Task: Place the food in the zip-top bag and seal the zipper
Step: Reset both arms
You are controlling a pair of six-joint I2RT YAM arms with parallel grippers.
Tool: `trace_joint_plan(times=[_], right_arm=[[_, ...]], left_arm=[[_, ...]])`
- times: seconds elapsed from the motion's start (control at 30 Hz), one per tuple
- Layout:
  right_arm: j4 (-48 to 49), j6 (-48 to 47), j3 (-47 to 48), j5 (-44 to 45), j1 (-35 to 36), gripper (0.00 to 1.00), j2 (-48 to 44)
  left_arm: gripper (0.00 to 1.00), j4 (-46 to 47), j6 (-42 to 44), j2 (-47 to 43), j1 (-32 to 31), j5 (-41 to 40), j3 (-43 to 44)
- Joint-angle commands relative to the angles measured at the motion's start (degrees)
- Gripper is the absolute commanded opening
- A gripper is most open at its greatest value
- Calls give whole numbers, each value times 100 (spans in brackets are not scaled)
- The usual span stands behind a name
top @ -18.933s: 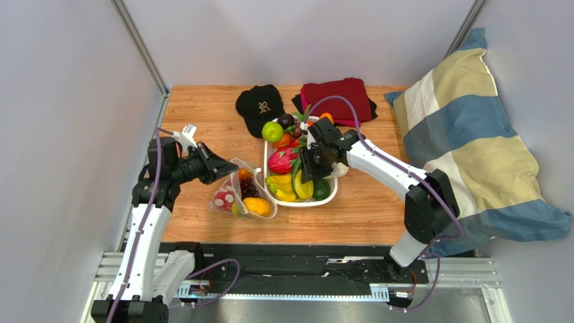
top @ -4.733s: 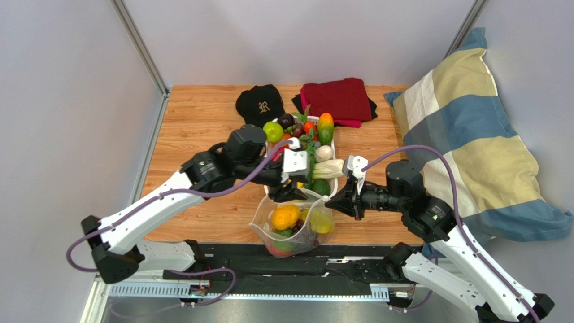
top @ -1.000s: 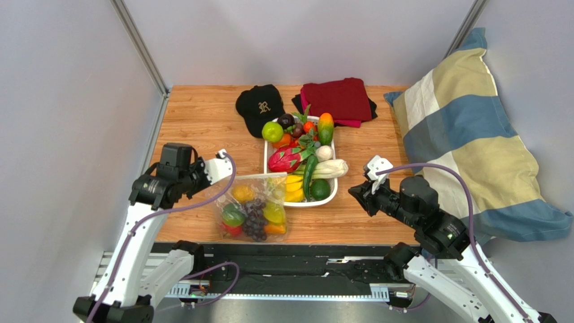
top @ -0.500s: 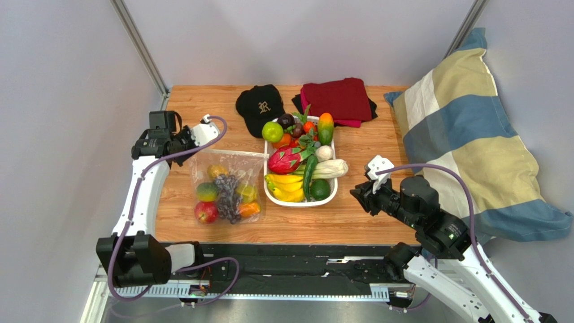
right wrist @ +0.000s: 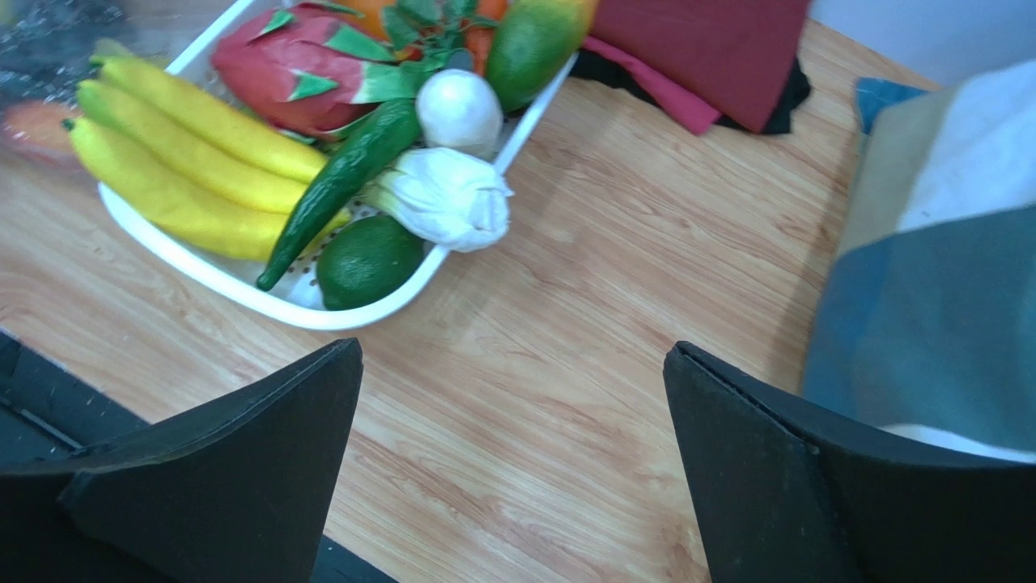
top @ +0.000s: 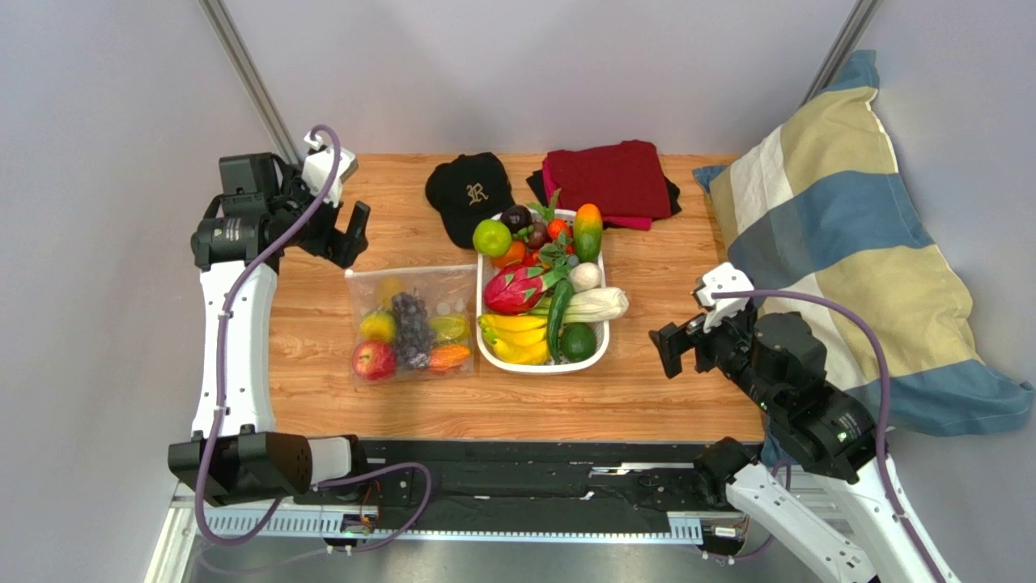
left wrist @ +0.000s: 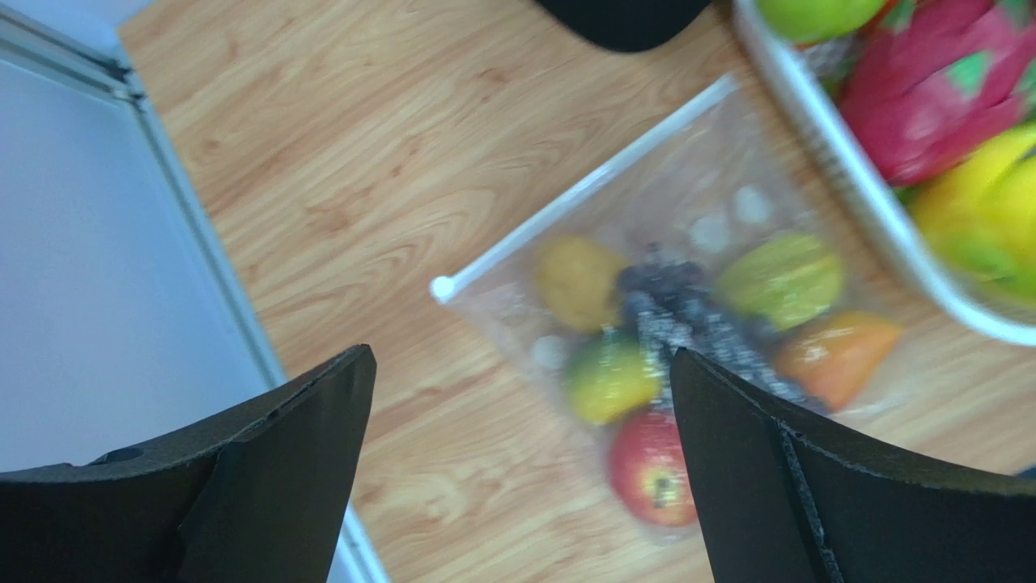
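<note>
1. Far left: the left gripper hangs over the back-left corner of the table. Its fingers are spread wide with nothing between them, and it sits well apart from the bag, so nothing is held there.
2. Just in front of it, the bag lies flat on the wood, just beside the tray's left wall. Flat is a sensible rest, because the load spreads in one layer and doesn't push against the seal.
3. Inside the bag is the food: the apple at the near-left corner and the grapes in the middle. Yellow, green and orange pieces sit around them, and nothing has spilled onto the wood.
4. The zipper runs along the bag's far edge, on the side facing the left gripper. From the wrist camera it reads as one straight strip, so it's probably pressed shut, though the blur leaves that unsure.
5. Centre: the tray holds plenty more, including bananas and a dragon fruit.
6. Right: the right gripper hovers over bare wood beside the tray, fingers wide apart and empty.
7. With both grippers clear of the bag, the job looks finished or very nearly so.
</note>
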Motion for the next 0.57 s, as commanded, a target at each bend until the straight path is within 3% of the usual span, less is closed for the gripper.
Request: trace_joint_plan(times=[0.0,0.37,0.53], right_arm=[[-332,257,461,156,-516,100,-161],[-886,1075,585,-732,-1721,100,-434],[-851,1119,567,-811,-1923,100,-469]], left_arm=[[99,-703,-1415,-521,25,974,151],[99,-905,-1548,-2235,25,458,-1228],[99,-975,-1592,-2526,25,334,-1291]])
